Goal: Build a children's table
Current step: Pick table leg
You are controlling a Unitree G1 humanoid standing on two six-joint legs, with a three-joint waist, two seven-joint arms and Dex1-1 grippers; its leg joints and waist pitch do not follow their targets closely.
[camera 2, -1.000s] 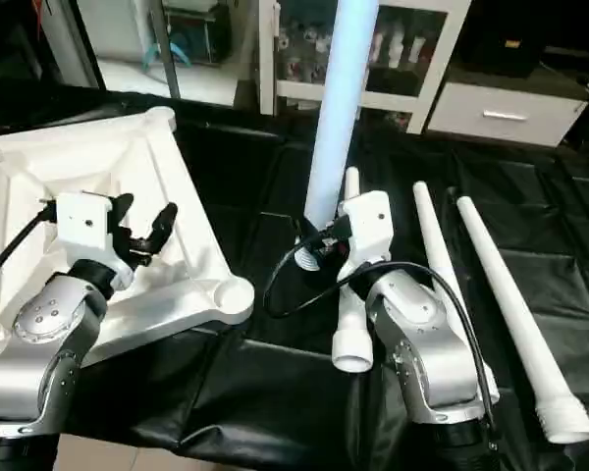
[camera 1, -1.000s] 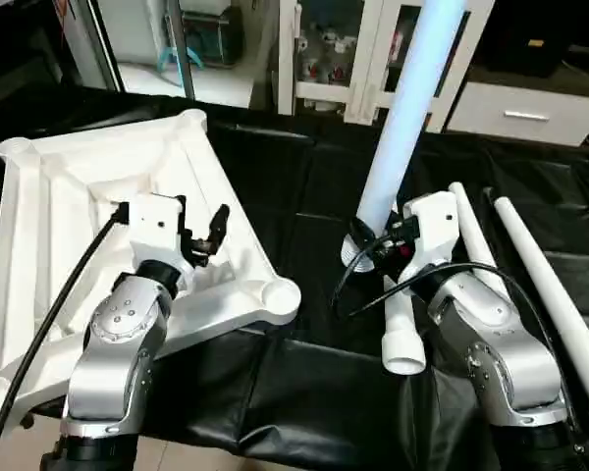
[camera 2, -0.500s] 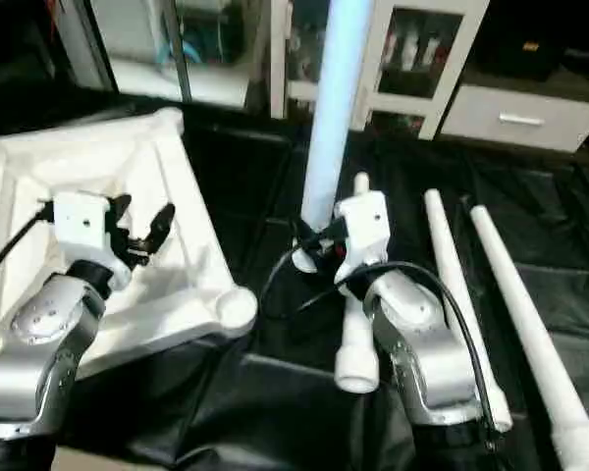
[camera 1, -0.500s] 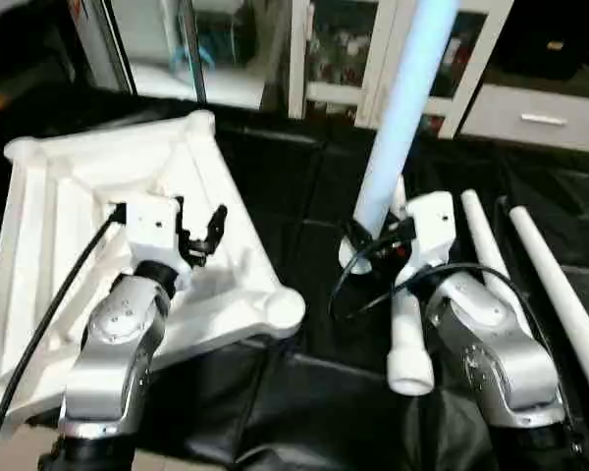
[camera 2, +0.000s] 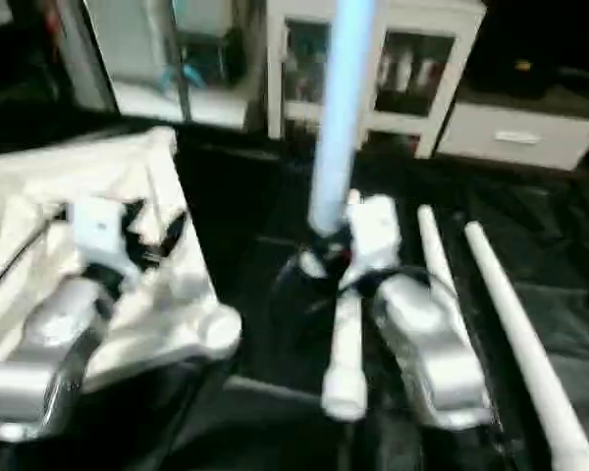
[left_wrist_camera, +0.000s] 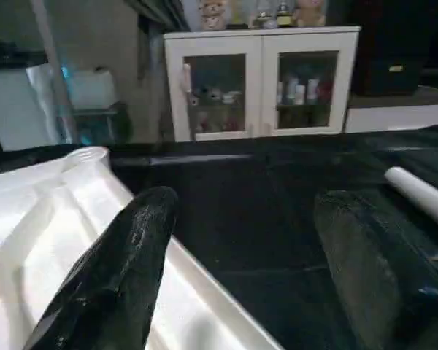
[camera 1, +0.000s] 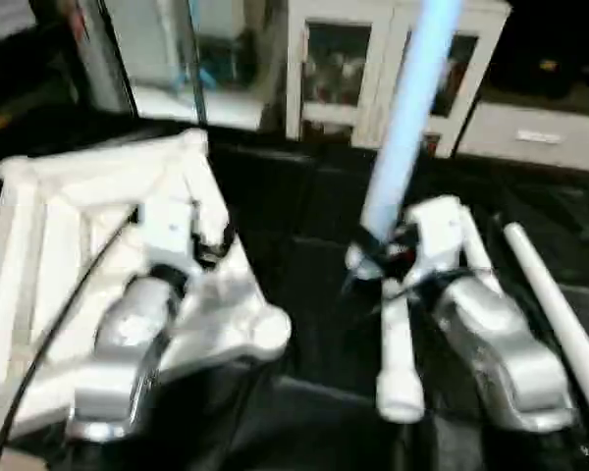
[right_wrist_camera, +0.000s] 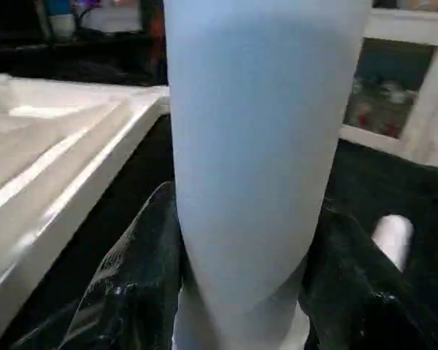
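0 legs fitted: right gripper clamps 1 upright leg; left gripper, open and empty, hovers over tabletop.

White tabletop; pale-blue leg; black cover

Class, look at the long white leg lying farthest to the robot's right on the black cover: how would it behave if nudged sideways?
The long tapered white plastic tube leg is round and lies free, so it would probably roll, curving since it tapers. It looks straight and rigid, so likely stiff. Hollow tube, so probably light.
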